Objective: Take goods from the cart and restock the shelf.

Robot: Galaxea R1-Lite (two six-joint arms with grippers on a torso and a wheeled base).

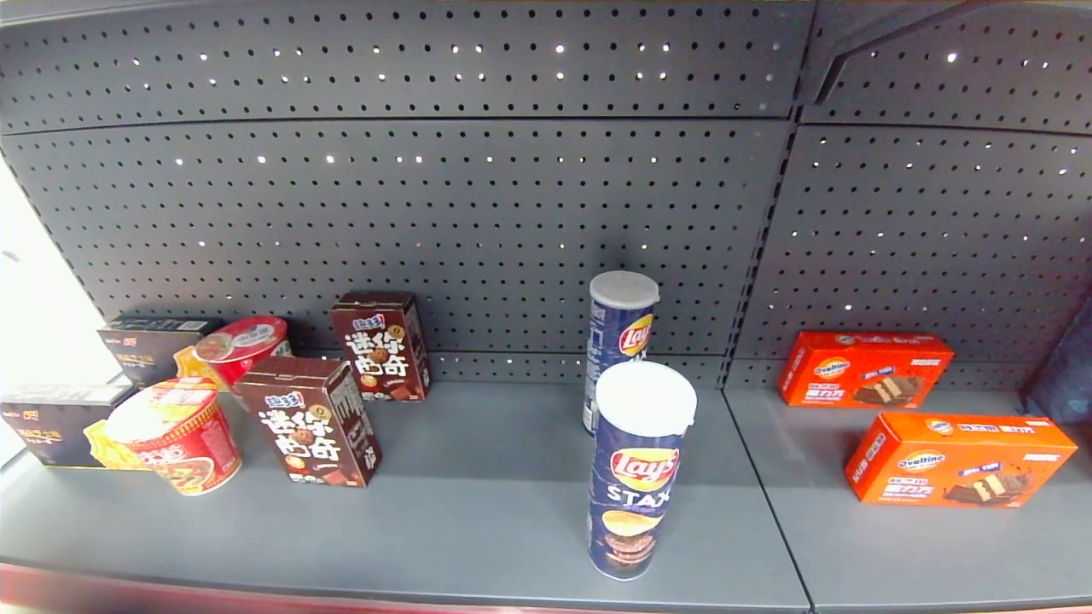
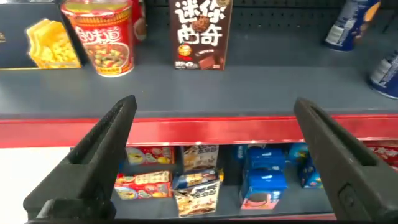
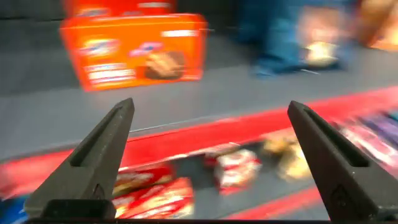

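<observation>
Shelf bay, seen from the head and both wrists. The shelf is a grey deck backed by a perforated panel and fronted by a red edge strip.

Near the middle of the deck, the front chip can stands upright near the front edge. It partly hides the rear chip can, which stands just behind it.

To the left stand the front brown box and the rear brown box. Farther left are the front noodle cup and the rear noodle cup, the latter tilted. Two dark boxes stand at the far left.

In the right bay lie the rear orange box and the front orange box. A blue bag sits at the far right edge.

The left gripper sits in front of the red strip with its jaws spread wide and nothing between them. The right gripper is likewise released and empty, facing an orange box. Below the strip, a lower tier holds mixed packets.
</observation>
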